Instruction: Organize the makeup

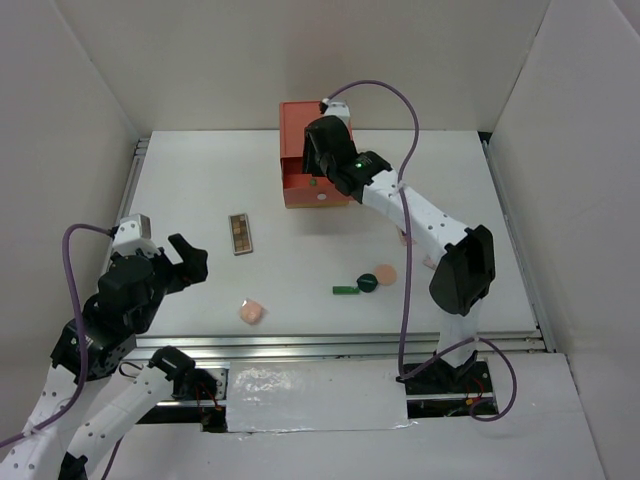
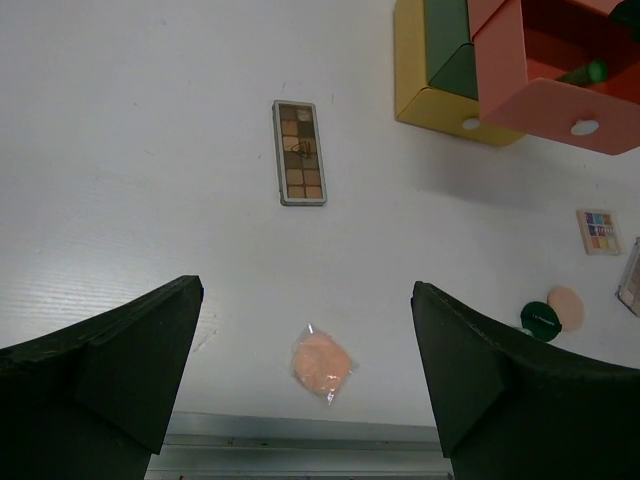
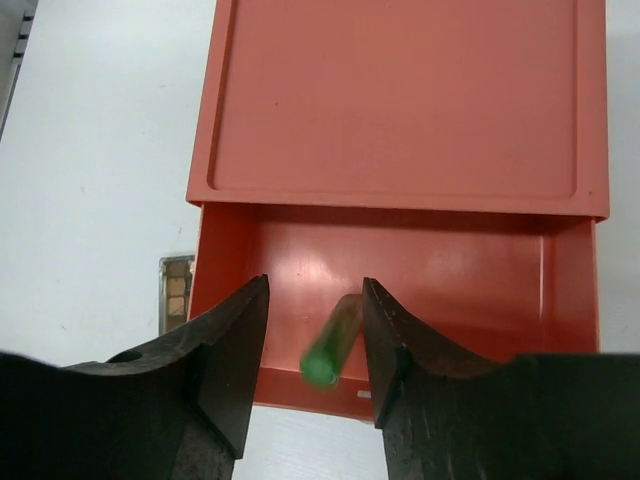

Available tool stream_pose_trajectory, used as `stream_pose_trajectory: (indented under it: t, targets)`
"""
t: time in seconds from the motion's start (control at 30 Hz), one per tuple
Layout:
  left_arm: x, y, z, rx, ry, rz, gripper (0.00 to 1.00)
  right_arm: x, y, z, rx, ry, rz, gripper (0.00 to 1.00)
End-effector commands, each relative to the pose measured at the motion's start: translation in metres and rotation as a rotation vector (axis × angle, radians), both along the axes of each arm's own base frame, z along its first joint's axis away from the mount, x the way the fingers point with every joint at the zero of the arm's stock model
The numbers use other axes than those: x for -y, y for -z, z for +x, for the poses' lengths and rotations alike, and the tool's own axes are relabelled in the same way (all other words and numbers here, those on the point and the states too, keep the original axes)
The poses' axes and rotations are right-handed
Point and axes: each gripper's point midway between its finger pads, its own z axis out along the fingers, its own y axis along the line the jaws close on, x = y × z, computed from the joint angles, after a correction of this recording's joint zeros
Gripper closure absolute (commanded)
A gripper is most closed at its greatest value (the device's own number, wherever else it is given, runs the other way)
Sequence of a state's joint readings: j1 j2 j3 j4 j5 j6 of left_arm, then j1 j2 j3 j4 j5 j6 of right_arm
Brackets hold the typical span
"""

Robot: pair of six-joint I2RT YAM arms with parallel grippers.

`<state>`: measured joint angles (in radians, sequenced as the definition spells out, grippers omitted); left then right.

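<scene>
Green tube (image 3: 332,342) inside the open red drawer (image 3: 450,270)
The right fingers (image 3: 225,360) stand apart on each side of the tube, not clamping it. The left fingers (image 2: 120,350) are spread wide above the table (image 2: 120,150), over a puff (image 2: 321,364).

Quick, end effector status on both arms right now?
Left end effector: open, holding nothing.
Right end effector: open over the red drawer; the green tube sits between its fingers, apparently not gripped.
</scene>
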<state>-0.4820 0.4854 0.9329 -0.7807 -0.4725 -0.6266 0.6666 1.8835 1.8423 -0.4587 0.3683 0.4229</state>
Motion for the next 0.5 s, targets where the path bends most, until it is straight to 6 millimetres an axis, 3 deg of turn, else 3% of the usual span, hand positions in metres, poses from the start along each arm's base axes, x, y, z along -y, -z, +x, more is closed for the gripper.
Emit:
stream_pose_trajectory:
  t: [0.0, 0.07, 0.13, 0.23, 0.27, 0.3, 0.33, 0.37, 0.4, 0.43, 0.47]
  targets:
    - [0.004, -0.007, 0.007, 0.032, 0.016, 0.006, 0.01, 0.008, -0.040, -0.007, 0.075, -0.001, 0.055, 0.49]
    - [0.004, -0.007, 0.007, 0.030, 0.018, 0.008, 0.01, 0.009, -0.041, -0.009, 0.075, -0.001, 0.056, 0.39]
    - [0.005, -0.006, 0.008, 0.028, 0.020, 0.010, 0.01, 0.012, -0.050, -0.011, 0.083, 0.003, 0.063, 0.36]
    - [0.020, -0.004, 0.012, 0.026, 0.102, 0.020, 0.01, 0.022, -0.086, -0.025, 0.128, -0.002, 0.104, 0.35]
    - [0.030, -0.009, 0.017, 0.047, 0.146, 0.005, 0.01, 0.026, -0.097, -0.032, 0.144, -0.010, 0.121, 0.30]
    - [0.052, -0.001, 0.020, 0.011, 0.251, -0.011, 0.01, 0.036, -0.119, -0.047, 0.177, -0.015, 0.152, 0.28]
    - [0.065, 0.004, 0.022, -0.012, 0.305, -0.022, 0.01, 0.041, -0.126, -0.057, 0.185, -0.020, 0.164, 0.24]
    - [0.078, 0.007, 0.026, -0.036, 0.354, -0.038, 0.01, 0.055, -0.155, -0.079, 0.237, -0.034, 0.209, 0.18]
    - [0.101, 0.024, 0.029, -0.127, 0.433, -0.076, 0.01, 0.061, -0.141, -0.089, 0.218, -0.042, 0.199, 0.11]
    - [0.113, 0.035, 0.032, -0.163, 0.463, -0.085, 0.01, 0.068, -0.144, -0.098, 0.232, -0.045, 0.211, 0.02]
    - [0.143, 0.035, 0.029, -0.154, 0.554, -0.099, 0.01, 0.084, -0.165, -0.121, 0.280, -0.048, 0.257, 0.00]
